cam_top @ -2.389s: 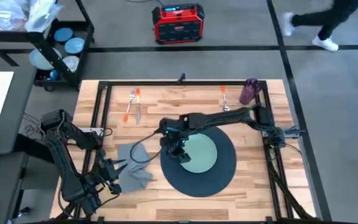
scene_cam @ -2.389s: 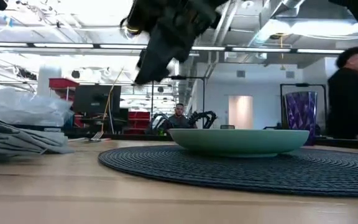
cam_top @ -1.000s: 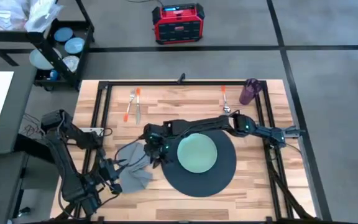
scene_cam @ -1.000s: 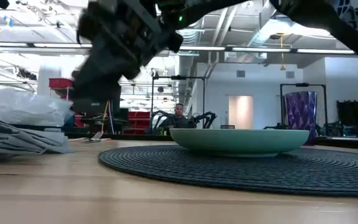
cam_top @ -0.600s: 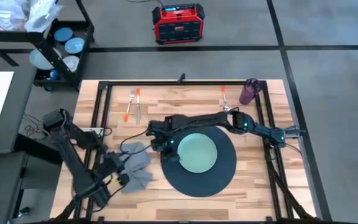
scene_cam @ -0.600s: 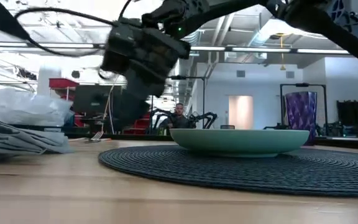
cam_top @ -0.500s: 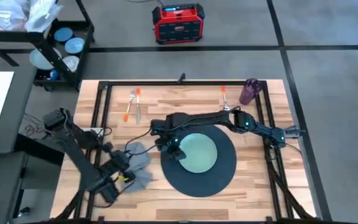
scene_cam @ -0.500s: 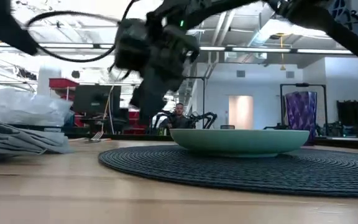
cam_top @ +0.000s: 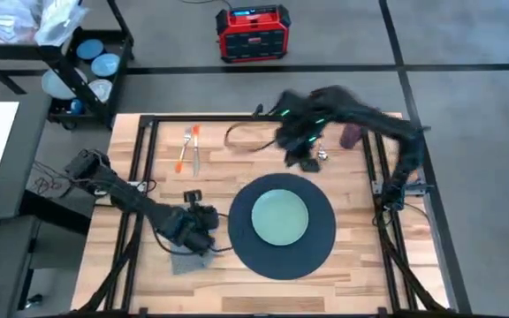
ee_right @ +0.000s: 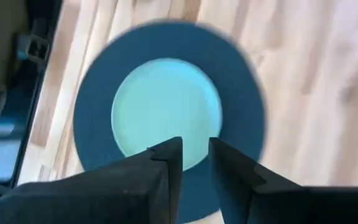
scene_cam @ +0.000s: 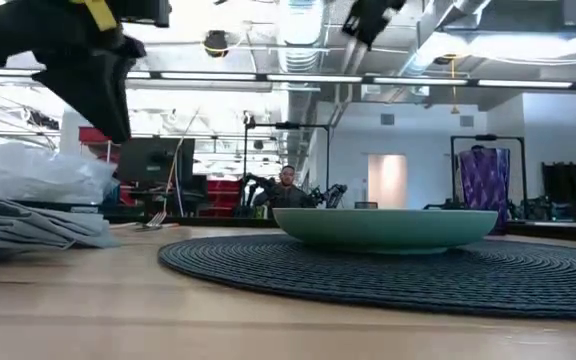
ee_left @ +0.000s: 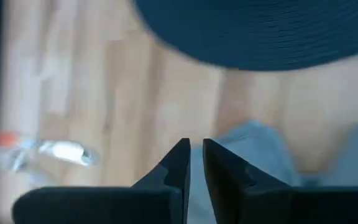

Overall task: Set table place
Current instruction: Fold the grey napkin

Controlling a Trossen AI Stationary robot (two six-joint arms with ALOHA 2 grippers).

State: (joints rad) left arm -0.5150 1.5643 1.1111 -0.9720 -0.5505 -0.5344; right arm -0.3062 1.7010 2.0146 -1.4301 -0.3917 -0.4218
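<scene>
At the far left, beyond the light butcher-block wooden table (cam_top: 352,265), a black cart holding blue plates (cam_top: 91,62) stands on the grey floor. On the table's left side, the left gripper (cam_top: 200,231) sits low over the crumpled grey cloth napkin (cam_top: 186,259), which lies just beside the mat's left edge. From the wrist view, its two dark fingers (ee_left: 178,163) stand nearly together with only a thin slit between them, nothing held, the napkin right beneath the tips. Toward the far edge on this side lie the orange-handled fork (cam_top: 184,147) and the orange-handled knife (cam_top: 196,148), side by side and well apart from the mat.

In the middle rests the large dark round woven mat (cam_top: 321,250), with the pale green round plate (cam_top: 279,218) sitting at its centre. From table height the plate (scene_cam: 386,228) shows as a shallow dish on the ribbed mat (scene_cam: 388,272).

A red and black box (cam_top: 253,32) sits on the floor beyond the table's far edge. To the right, the right gripper (cam_top: 308,157) is raised above the table's far side, near the orange-handled spoon (cam_top: 320,141) and the small purple cup (cam_top: 353,133) at the far right corner. Its fingers (ee_right: 165,163) are a narrow gap apart and empty, looking down on mat and plate.
</scene>
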